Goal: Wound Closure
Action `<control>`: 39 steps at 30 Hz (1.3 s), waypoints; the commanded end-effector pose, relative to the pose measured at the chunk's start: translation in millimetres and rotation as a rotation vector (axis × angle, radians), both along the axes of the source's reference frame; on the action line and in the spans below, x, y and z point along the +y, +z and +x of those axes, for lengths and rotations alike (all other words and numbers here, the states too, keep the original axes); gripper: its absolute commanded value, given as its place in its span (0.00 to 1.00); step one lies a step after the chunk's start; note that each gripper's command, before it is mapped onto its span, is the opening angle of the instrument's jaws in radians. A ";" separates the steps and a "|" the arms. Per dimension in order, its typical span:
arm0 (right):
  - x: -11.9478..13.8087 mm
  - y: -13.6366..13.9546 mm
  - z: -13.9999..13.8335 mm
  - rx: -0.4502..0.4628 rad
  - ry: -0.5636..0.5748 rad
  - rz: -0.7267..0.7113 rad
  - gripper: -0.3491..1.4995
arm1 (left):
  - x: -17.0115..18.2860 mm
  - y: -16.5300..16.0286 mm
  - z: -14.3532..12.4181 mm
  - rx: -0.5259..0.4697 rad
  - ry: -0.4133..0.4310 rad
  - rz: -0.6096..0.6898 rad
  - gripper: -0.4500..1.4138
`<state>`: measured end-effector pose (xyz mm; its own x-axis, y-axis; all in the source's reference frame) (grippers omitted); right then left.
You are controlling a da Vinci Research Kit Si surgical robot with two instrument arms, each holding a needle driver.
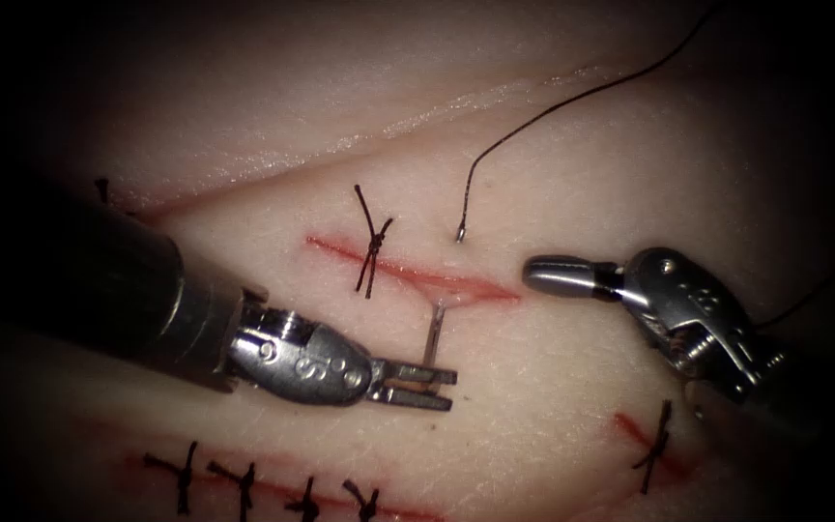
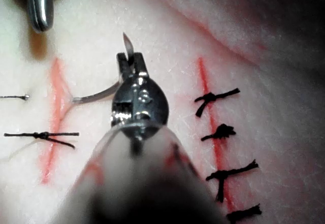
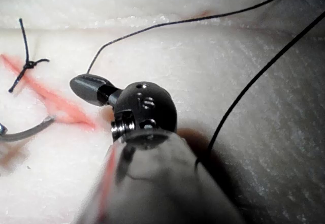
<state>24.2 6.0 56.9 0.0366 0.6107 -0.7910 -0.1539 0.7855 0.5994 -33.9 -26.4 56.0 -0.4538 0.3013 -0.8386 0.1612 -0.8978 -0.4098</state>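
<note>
On the pale pink pork tissue (image 1: 572, 387), its red cut (image 1: 417, 275) bearing one black knotted stitch (image 1: 372, 253), the left silver needle driver (image 1: 432, 385) clamps the curved steel needle (image 1: 434, 329) near its tip, its body entering the cut, while the right driver (image 1: 558, 275), shut, holds nothing beside black thread (image 1: 572, 101).

the endoscope looks down from above and in front at the open cut (image 1: 417, 275) in the tissue (image 1: 572, 145), both tools in frame. each wrist view looks along its own shaft from very close (nearly touching distance). all three views share the cut, the needle (image 1: 435, 329) and the knotted stitch (image 1: 372, 253) crossing it.
</note>
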 end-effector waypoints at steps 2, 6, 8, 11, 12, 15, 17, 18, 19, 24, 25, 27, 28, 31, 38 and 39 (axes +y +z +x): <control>-0.3 0.3 0.9 0.003 -0.008 -0.016 0.00 | -1.1 -0.2 -0.3 -0.004 0.000 0.049 0.00; -0.7 -0.1 1.2 0.008 -0.010 -0.016 0.00 | -1.7 -2.0 -0.7 -0.008 -0.020 0.167 0.00; -0.9 -0.4 1.4 0.010 -0.010 -0.016 0.00 | -1.9 -3.0 -0.8 -0.009 -0.026 0.224 0.00; -1.0 -0.8 1.7 0.011 -0.009 -0.014 0.05 | -2.0 -4.4 -0.8 -0.008 -0.035 0.304 0.00; -1.1 -0.9 1.7 0.011 -0.009 -0.013 0.05 | -2.0 -4.8 -0.8 -0.016 -0.033 0.312 0.00; -1.2 -1.2 1.8 0.013 -0.006 0.012 0.00 | -1.7 -6.2 -0.6 -0.034 -0.039 0.327 0.00; -1.2 -1.3 1.9 0.015 -0.005 0.030 0.03 | -1.4 -7.1 -0.6 -0.055 -0.036 0.248 0.00; -1.2 -1.3 1.9 0.018 -0.003 0.053 0.05 | -1.3 -7.5 -0.5 -0.061 -0.039 0.213 0.00; -1.3 -1.3 1.9 0.020 -0.002 0.071 0.11 | -1.2 -7.9 -0.5 -0.067 -0.038 0.173 0.00; -1.3 -1.7 1.8 0.062 0.030 0.263 0.40 | 0.2 -9.7 -0.2 -0.069 -0.083 -0.028 0.00; -1.3 -1.9 1.9 0.068 0.035 0.275 0.45 | 0.5 -9.9 -0.2 -0.068 -0.091 -0.062 0.00; -1.4 -2.3 1.9 0.075 0.040 0.295 0.55 | 1.4 -10.4 -0.1 -0.071 -0.111 -0.137 0.00; -1.4 -2.4 2.0 0.079 0.042 0.302 0.58 | 1.8 -10.5 -0.1 -0.065 -0.125 -0.159 0.00; -1.3 -3.2 1.9 0.091 0.049 0.324 0.67 | 3.1 -10.9 -0.1 -0.036 -0.158 -0.232 0.00; -0.8 -4.8 1.6 0.114 0.087 0.436 0.87 | 5.4 -10.9 -0.2 0.013 -0.212 -0.367 0.00; -0.8 -4.9 1.7 0.112 0.092 0.450 0.87 | 5.7 -10.8 -0.3 0.020 -0.214 -0.392 0.00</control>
<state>24.9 5.1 51.5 -0.1068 0.8953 -0.4324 -0.1296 0.4187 0.8988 -33.9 -19.9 44.5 -0.4373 0.0398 -0.8985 -0.0534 -0.9984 -0.0183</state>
